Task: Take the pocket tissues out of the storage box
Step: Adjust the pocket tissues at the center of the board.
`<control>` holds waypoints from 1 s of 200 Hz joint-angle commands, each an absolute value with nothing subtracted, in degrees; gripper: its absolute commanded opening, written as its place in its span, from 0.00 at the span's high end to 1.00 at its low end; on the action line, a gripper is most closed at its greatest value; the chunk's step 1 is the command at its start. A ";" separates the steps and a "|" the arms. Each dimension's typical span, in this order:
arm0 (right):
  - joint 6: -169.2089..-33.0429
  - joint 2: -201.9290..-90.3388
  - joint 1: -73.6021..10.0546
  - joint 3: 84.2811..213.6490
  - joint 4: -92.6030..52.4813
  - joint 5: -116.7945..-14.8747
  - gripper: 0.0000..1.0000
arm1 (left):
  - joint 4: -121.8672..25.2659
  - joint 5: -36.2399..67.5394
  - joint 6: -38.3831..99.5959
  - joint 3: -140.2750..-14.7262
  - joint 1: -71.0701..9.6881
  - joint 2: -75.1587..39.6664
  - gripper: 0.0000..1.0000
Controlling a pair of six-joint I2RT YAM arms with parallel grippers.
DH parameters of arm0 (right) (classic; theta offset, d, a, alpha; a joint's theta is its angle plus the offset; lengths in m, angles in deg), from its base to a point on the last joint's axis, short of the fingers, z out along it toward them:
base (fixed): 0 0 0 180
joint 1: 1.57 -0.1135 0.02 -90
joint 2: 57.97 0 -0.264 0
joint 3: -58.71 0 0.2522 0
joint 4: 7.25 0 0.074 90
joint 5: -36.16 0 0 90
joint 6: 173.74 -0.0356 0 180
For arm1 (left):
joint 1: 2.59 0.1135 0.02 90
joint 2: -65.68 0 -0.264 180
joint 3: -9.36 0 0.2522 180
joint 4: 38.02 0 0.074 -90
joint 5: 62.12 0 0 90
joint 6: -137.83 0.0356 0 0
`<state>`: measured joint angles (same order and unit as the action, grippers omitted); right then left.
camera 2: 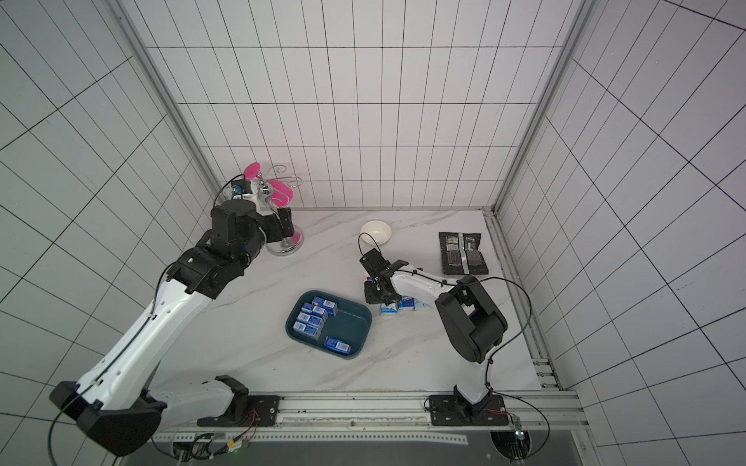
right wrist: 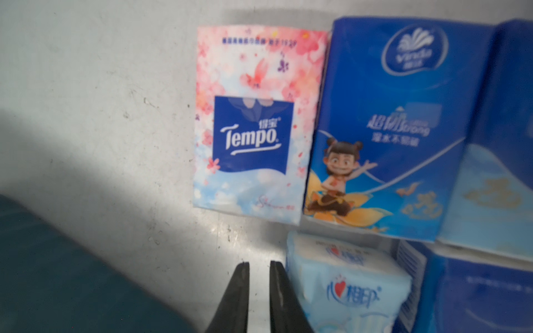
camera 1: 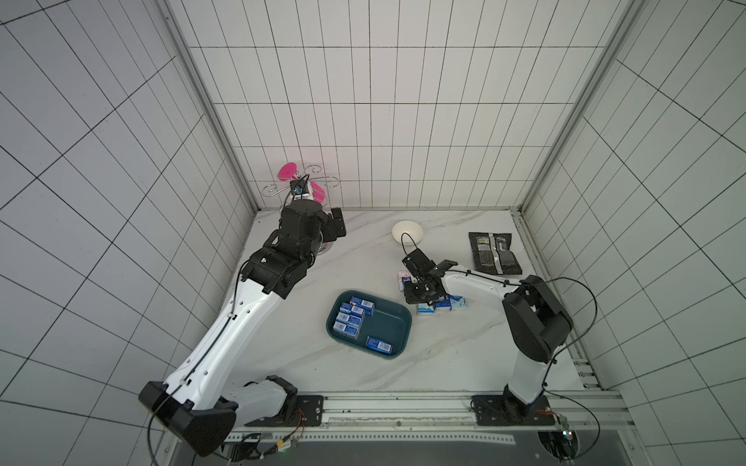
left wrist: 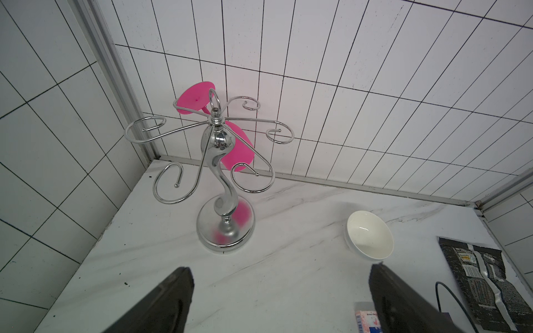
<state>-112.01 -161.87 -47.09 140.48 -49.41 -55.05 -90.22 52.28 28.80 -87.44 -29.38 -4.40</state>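
Observation:
The storage box [camera 1: 397,322] is a dark teal tray in mid-table, seen in both top views [camera 2: 355,322]. Several blue pocket tissues [camera 1: 350,320] are stacked at its left end and one pack [camera 1: 378,345] lies alone near its front rim. More packs [camera 1: 448,306] lie on the table right of the box. My right gripper [right wrist: 259,263] hangs low over the table beside them, jaws almost together with nothing between. Its wrist view shows a pinkish-white pack [right wrist: 253,124], a blue pack [right wrist: 389,129] and a light blue pack [right wrist: 346,282] touching one finger's outer side. My left gripper [left wrist: 281,269] is open and empty at the back left.
A white bowl [camera 1: 407,232] stands at the back. A flat black foil packet [camera 1: 494,252] lies at the back right. A chrome rack [left wrist: 215,161] holding a pink cup [left wrist: 239,150] stands in the back left corner, in front of my left gripper. Tiled walls enclose the table.

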 commanded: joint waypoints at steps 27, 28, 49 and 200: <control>-113.50 -154.49 -50.35 132.86 -49.91 -56.46 0.82 | -90.15 52.41 29.29 -87.78 -29.04 -4.14 0.02; -113.56 -154.39 -50.39 132.68 -49.87 -56.51 0.82 | -90.17 52.41 29.28 -87.79 -29.09 -4.21 0.02; -114.15 -152.51 -50.48 129.99 -49.58 -56.56 0.82 | -90.26 51.79 29.15 -88.52 -29.13 -4.69 0.02; -112.57 -155.52 -47.98 133.19 -48.52 -56.39 0.81 | -89.71 52.03 29.17 -87.74 -29.14 -4.37 0.02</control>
<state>-113.32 -153.63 -48.40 130.34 -48.15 -56.62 -90.20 52.22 28.80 -87.44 -29.38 -4.66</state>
